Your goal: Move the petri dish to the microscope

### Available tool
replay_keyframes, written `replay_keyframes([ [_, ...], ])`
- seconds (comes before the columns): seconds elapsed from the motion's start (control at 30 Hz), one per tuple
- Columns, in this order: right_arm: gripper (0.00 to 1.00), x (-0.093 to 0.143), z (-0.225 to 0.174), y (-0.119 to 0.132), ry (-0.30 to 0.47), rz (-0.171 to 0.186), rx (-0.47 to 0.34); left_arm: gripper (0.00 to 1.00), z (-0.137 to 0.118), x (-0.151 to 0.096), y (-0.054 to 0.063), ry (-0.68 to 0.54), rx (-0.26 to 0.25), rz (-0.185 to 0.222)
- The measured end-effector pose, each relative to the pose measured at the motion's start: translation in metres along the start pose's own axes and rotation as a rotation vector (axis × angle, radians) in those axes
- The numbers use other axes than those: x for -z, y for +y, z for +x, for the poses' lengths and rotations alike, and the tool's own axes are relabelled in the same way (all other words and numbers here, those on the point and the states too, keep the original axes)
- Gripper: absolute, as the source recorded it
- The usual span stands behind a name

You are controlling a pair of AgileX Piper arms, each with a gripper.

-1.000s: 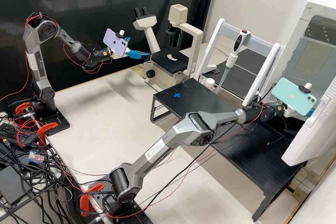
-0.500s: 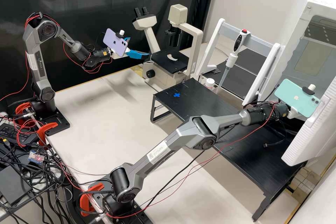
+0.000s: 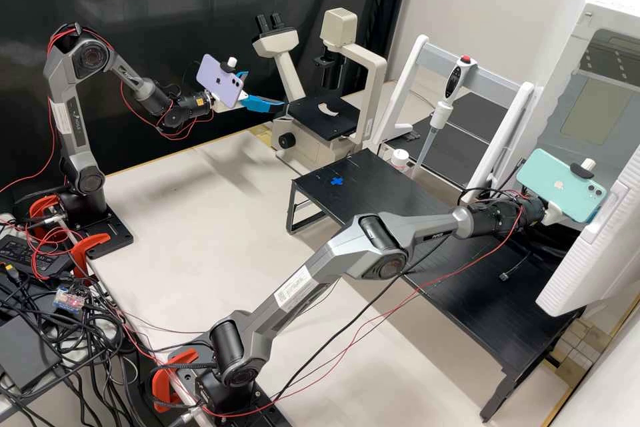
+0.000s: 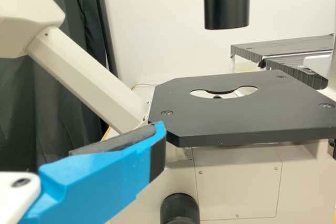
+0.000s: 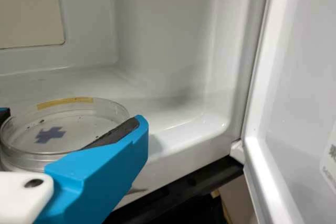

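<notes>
At the right in the high view, the right gripper point(image 3: 591, 215) is at the white chamber's opening, mostly hidden behind a phone. In the right wrist view, the right gripper point(image 5: 72, 120) is shut on the clear round petri dish point(image 5: 79, 119), with a pad against its side; the dish has a yellow strip, and a blue cross shows within its outline. The left gripper point(image 3: 265, 89) stands open beside the microscope point(image 3: 325, 117) in the high view. In the left wrist view, one finger of the left gripper point(image 4: 79, 129) is near the corner of the black microscope stage point(image 4: 247, 116).
The white chamber point(image 3: 587, 267) has its door open, and its door point(image 5: 299, 93) is close beside the right gripper. A black raised platform point(image 3: 393, 200) with a blue cross spans the bench. Behind it are a pipette point(image 3: 441, 113) on a white stand and a small white-capped bottle point(image 3: 399, 159).
The right arm first extended farther toward the chamber and its wrist turned, then it drew back slightly. The left arm has kept still.
</notes>
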Motion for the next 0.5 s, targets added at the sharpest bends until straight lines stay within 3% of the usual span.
replay_keyframes([
  [0.03,0.00,0.001,-0.001,0.000,0.002,-0.018,0.001,1.00,0.000,0.000,0.000,0.000,0.000,0.000],
  [0.5,0.00,0.007,-0.018,0.003,0.050,-0.016,-0.011,1.00,0.000,0.000,0.000,0.000,0.000,0.000],
])
